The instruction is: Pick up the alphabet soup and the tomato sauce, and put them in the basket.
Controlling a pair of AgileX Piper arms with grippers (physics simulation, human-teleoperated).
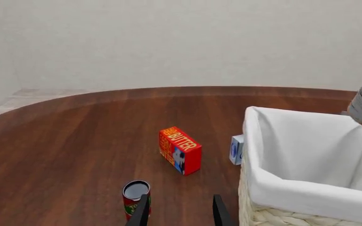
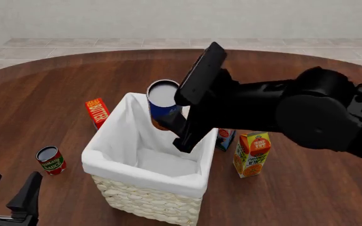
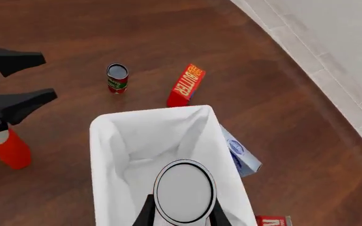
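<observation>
- Left wrist: sauce [image 1: 135, 199] stands on the table [image 1: 74, 150] just beside the spread, empty left end effector [image 1: 179, 212].
- Front: right end effector [image 2: 176, 123] grips the soup [image 2: 163, 102] above the basket [image 2: 144, 192].
- Right wrist: soup top sits between clenched fingers [image 3: 145, 214].

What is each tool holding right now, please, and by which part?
The right tool grips the soup by its sides, above the basket. The left tool is open, holding nothing.

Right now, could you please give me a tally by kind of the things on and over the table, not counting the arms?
Cans: 2, the alphabet soup held in the right claw, and the tomato sauce on the table.
Cartons and boxes: 4, the butter box, the orange juice carton, the blue-and-white carton, and another carton partly hidden behind the right claw.
Baskets: 1, the basket.
Bottles: 1, the red bottle with a white cap.
Total: 8.
</observation>
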